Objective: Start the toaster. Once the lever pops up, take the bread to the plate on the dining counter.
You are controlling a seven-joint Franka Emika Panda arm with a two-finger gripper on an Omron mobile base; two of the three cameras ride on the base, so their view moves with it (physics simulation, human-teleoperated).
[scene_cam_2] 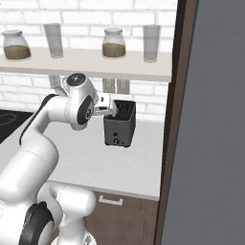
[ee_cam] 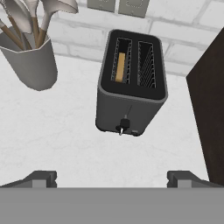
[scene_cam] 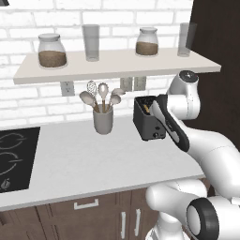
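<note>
No legible brand, label or writing appears on any item; the toaster's (ee_cam: pixel 131 83) front carries only a few small controls near its lower edge.

Surface and room: a white worktop (scene_cam: pixel 93 159) runs along a white brick wall, with dark wood cabinets below. A black hob (scene_cam: pixel 14 157) is set into the worktop at the left of the left base view. A pale wall shelf (scene_cam: pixel 117 65) hangs above, with wall sockets (scene_cam: pixel 133 83) mounted beneath it. A tall dark panel closes the worktop on the toaster's far side.

Containers:
- Two glass jars (scene_cam: pixel 51 50) on the shelf – each holds a brown granular fill.
- Two clear tumblers (scene_cam: pixel 91 42) on the shelf beside the jars.
- A grey utensil cup (scene_cam: pixel 103 119) on the worktop, holding wooden-handled spoons and a whisk; it stands near the toaster, apart from it.

Task item: the black toaster stands on the worktop by the wall. The bread (ee_cam: pixel 120 67) sits down inside one of its two slots – the slot nearer the utensil cup; the other slot shows bare wire guides.

End effector: the gripper (ee_cam: pixel 117 179) hangs above and in front of the toaster, its fingertips (ee_cam: pixel 41 178) spread wide, pinching nothing.
</note>
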